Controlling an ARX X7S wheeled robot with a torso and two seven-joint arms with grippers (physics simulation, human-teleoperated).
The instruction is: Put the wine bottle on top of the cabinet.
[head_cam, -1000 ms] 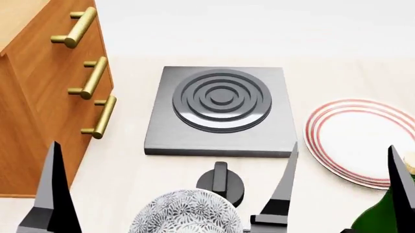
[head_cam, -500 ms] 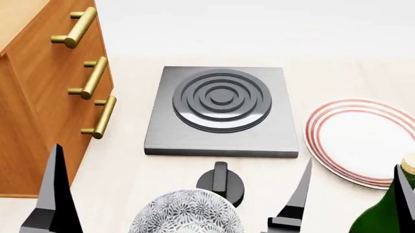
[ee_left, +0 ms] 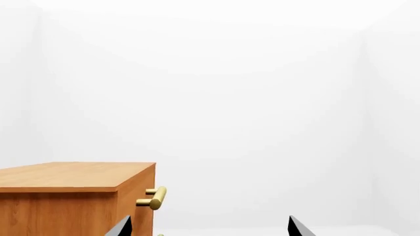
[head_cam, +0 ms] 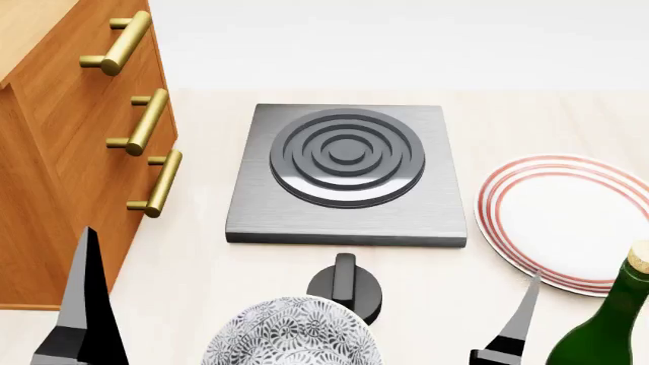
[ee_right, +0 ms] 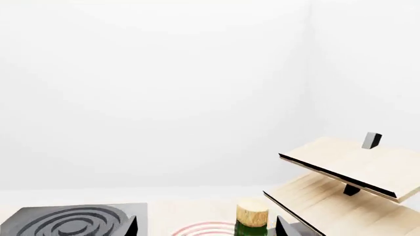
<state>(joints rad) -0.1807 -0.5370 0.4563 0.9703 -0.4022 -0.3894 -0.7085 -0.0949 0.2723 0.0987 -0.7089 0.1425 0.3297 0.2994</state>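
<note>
The wine bottle (head_cam: pixel 606 331), dark green with a tan cork, stands at the near right beside the striped plate. In the right wrist view its cork (ee_right: pixel 252 213) rises between the two fingertips of my right gripper (ee_right: pixel 206 228), close to one of them and touching neither; this gripper is open. Only one right finger (head_cam: pixel 519 315) shows in the head view, left of the bottle. The orange-brown cabinet (head_cam: pixel 61 152) with brass handles stands at the left. My left gripper (ee_left: pixel 208 228) is open and empty, with the cabinet (ee_left: pixel 66 194) beside it; one left finger (head_cam: pixel 87 304) shows in front of the cabinet.
A grey hotplate (head_cam: pixel 347 171) lies in the middle, with a black knob (head_cam: pixel 345 285) and a patterned bowl (head_cam: pixel 294 338) in front of it. A red-ringed plate (head_cam: pixel 558 217) lies at the right. A pale wooden rack (ee_right: pixel 347 172) stands beyond the bottle.
My right gripper's fingers have slid right and lower in the head view; the outer one has left the frame, so the bottle's neck and cork now show. The left gripper has barely moved.
</note>
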